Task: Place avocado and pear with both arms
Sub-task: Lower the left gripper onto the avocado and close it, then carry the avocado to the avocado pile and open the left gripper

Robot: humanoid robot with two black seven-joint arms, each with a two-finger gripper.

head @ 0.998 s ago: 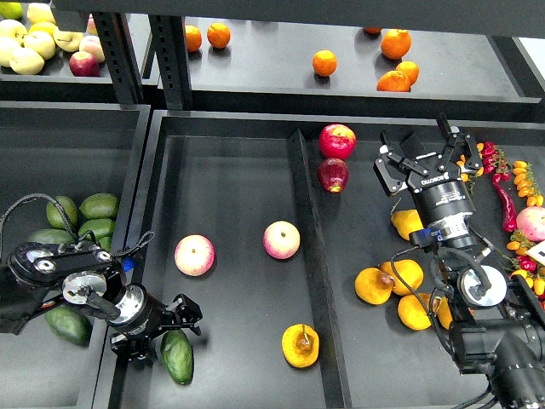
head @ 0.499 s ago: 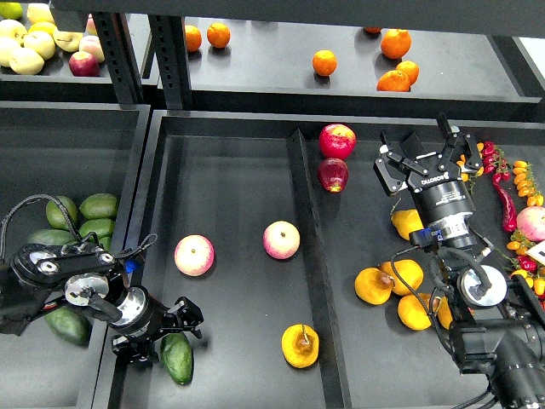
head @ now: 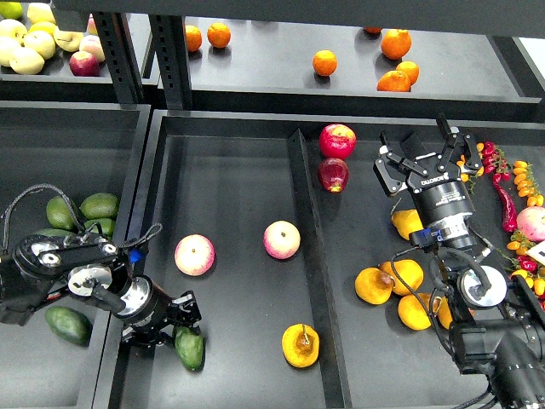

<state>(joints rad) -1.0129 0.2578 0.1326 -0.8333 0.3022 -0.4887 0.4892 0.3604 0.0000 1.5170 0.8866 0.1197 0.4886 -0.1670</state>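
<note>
The avocado (head: pixel 190 349), dark green and oval, is at the front left of the middle tray (head: pixel 230 187), low over or on its floor. My left gripper (head: pixel 170 322) is right over the avocado's upper end and looks shut on it; the dark fingers hide that end. The pear (head: pixel 301 345), yellow-orange with a brown blotch and stem, lies free at the tray's front right. My right gripper (head: pixel 426 156) is open and empty, up over the right compartment, far from the pear.
Two pink-yellow apples (head: pixel 194 255) (head: pixel 281 239) lie mid-tray. A divider (head: pixel 308 256) separates the right compartment with yellow pears (head: pixel 407 274) and red apples (head: pixel 337 141). More avocados (head: pixel 98 205) fill the left bin. Oranges (head: pixel 324 62) sit on the back shelf; chillies (head: pixel 521 183) at the right.
My left gripper and the avocado have shifted together a little right and up, and the avocado has turned. The right arm and the pear have not moved.
</note>
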